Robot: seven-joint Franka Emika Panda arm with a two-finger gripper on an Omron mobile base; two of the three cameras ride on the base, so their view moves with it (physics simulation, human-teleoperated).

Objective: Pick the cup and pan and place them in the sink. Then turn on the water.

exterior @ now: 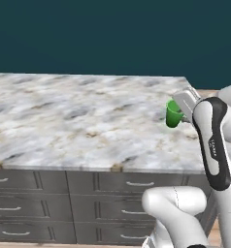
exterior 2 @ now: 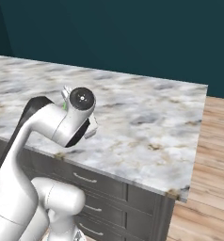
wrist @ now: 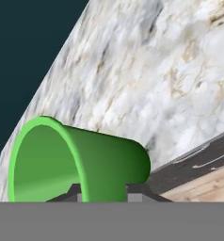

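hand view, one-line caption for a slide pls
Gripper shut on the green cup's rim, held above the marble counter.

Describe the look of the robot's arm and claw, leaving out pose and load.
The arm is built of glossy white rounded segments with dark inlays; one long link carries a light grey stripe edged in black. A round black cap with a small pale centre closes one joint. The claw has two small dark grey finger tips. No cables show.

A marbled stone counter (exterior: 78, 121) tops grey drawers (exterior: 88, 203).
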